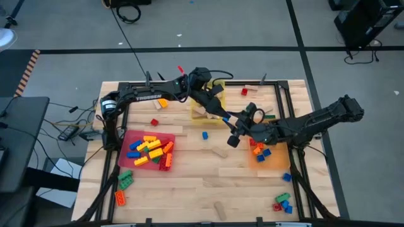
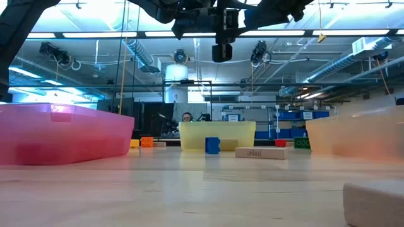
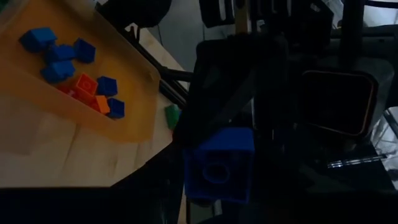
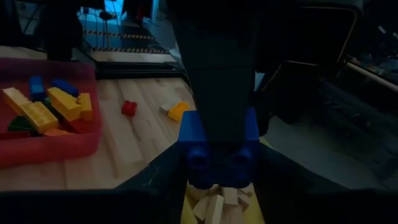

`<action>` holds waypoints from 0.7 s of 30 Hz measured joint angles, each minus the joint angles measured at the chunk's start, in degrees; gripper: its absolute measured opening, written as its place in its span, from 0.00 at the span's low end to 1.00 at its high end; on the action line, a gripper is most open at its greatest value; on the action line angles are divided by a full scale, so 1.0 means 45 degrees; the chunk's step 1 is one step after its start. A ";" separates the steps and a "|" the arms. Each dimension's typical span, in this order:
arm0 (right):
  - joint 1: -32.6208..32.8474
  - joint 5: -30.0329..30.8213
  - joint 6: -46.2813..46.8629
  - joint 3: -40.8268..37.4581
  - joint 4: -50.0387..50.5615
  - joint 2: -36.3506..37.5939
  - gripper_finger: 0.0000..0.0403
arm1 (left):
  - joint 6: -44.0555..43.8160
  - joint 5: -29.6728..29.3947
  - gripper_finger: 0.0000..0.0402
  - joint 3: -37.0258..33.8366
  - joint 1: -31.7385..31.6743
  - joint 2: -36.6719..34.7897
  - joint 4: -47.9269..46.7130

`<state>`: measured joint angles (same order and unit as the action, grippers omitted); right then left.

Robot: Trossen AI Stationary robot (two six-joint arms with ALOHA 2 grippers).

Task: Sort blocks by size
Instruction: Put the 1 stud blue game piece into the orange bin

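Note:
A small blue studded brick (image 4: 217,149) is held in the air between my two grippers, above the yellow tray (image 1: 201,112) at the table's middle. It also shows in the left wrist view (image 3: 217,165) and as a blue speck in the high view (image 1: 225,118). My left gripper (image 1: 222,115) reaches in from the far left and my right gripper (image 1: 232,137) from the right; both are shut on the brick. Other blocks lie in three trays and loose on the table. My left gripper has the blue brick between its fingers; one finger (image 4: 221,93) lies across the middle of the brick's studded face (image 4: 194,134). The brick is clear of the table. The other finger is hidden behind the brick. My right gripper pinches the same brick by its two opposite ends (image 4: 186,152) between its two fingers, level, from the table's right side. The brick hangs clear above the yellow tray. Its underside hollow (image 3: 216,171) faces the left wrist camera.
A red tray (image 1: 129,133) holds yellow, red and blue bricks. The yellow tray holds tan wooden blocks (image 4: 214,202). An orange tray (image 1: 278,162) holds blue and orange bricks. Loose: a blue brick (image 1: 205,135), a wooden block (image 1: 219,152), bricks at front left (image 1: 123,183) and front right (image 1: 283,202).

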<state>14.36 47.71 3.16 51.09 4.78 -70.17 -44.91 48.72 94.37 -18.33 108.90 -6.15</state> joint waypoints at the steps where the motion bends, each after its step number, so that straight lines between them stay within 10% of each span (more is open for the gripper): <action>1: -0.0008 -0.0013 -0.0060 0.0000 -0.0001 0.0000 0.40 | 0.0039 -0.0048 0.42 0.0000 -0.0005 0.0000 -0.0001; 21: 0.0231 0.1504 0.0071 0.0000 0.0289 0.0621 0.42 | 0.2304 -0.1543 0.58 0.0019 -0.0695 0.0005 0.2280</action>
<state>15.40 54.48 3.48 51.09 6.07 -67.38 -34.54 41.78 94.45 -21.45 108.92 4.11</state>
